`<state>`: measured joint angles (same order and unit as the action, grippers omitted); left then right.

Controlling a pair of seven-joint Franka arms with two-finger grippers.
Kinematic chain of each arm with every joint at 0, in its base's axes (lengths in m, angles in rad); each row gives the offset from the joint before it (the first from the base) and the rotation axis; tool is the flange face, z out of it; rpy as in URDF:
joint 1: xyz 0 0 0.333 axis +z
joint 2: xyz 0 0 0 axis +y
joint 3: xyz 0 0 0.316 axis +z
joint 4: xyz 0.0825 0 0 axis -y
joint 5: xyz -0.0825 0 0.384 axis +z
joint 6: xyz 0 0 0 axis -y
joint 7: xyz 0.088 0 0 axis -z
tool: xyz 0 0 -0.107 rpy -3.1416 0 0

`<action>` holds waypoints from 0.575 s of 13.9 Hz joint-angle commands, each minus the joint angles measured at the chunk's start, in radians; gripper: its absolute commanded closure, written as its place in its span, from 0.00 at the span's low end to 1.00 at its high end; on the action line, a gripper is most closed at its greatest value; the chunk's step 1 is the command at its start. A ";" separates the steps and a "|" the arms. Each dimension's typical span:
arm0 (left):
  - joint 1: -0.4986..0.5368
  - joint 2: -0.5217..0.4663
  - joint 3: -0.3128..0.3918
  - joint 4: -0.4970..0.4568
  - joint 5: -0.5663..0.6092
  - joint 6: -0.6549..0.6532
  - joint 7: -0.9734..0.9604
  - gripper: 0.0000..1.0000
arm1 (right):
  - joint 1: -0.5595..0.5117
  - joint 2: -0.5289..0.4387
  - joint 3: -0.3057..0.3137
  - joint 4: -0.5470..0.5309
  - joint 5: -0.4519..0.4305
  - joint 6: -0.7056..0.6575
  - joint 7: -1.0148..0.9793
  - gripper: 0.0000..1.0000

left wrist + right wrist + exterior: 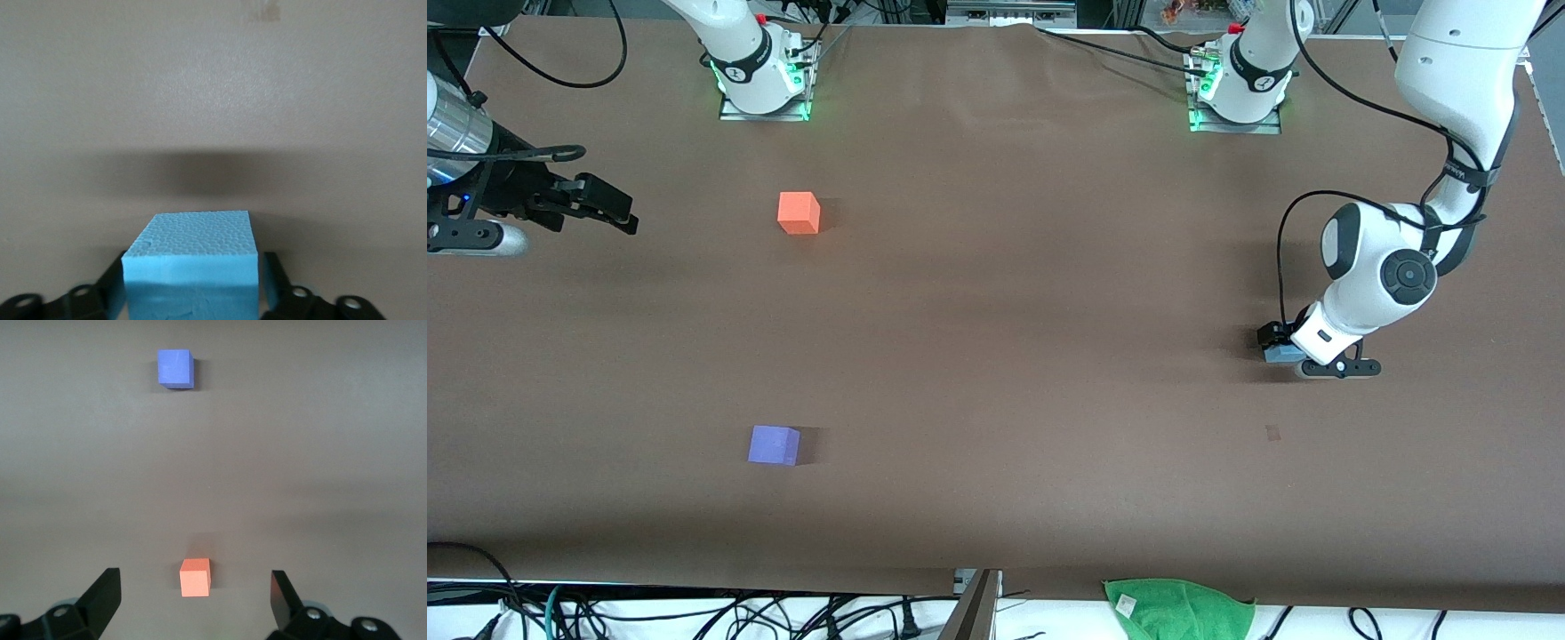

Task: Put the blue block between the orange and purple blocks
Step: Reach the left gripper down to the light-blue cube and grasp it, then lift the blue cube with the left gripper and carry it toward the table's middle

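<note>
The blue block [1285, 354] [191, 263] rests on the brown table at the left arm's end. My left gripper [1279, 347] [192, 287] is down at the table, one finger on each side of the block. The orange block [799, 213] [195, 578] sits toward the right arm's end, close to the bases. The purple block [774, 444] [175, 369] lies nearer to the front camera than the orange one, with bare table between them. My right gripper [618, 213] [194, 580] hangs open over the right arm's end of the table, holding nothing.
A green cloth [1178, 609] lies just off the table's edge nearest the front camera. A small dark mark [1272, 433] shows on the table a little nearer that camera than the blue block. Cables run along that edge and by the bases.
</note>
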<state>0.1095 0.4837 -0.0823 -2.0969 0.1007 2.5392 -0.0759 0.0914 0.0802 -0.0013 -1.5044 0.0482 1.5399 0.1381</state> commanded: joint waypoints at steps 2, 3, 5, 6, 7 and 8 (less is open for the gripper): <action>0.009 0.000 -0.010 0.003 0.027 -0.005 -0.007 0.89 | -0.007 -0.007 0.007 0.003 0.010 0.000 -0.002 0.01; 0.009 -0.010 -0.013 0.011 0.027 -0.020 -0.012 0.89 | -0.007 -0.007 0.007 0.003 0.010 0.000 0.000 0.01; -0.002 -0.057 -0.017 0.033 0.027 -0.089 -0.012 0.87 | -0.007 -0.007 0.007 0.003 0.010 0.000 -0.002 0.01; -0.014 -0.077 -0.028 0.070 0.025 -0.174 -0.015 0.87 | -0.007 -0.007 0.007 0.003 0.010 0.000 0.000 0.01; -0.022 -0.085 -0.054 0.128 0.022 -0.276 -0.015 0.86 | -0.007 -0.007 0.007 0.003 0.010 0.000 0.000 0.01; -0.024 -0.083 -0.094 0.196 0.019 -0.393 -0.016 0.84 | -0.007 -0.007 0.007 0.003 0.010 0.000 -0.002 0.01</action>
<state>0.1018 0.4344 -0.1270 -1.9999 0.1007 2.3296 -0.0759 0.0916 0.0802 -0.0009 -1.5044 0.0482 1.5399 0.1382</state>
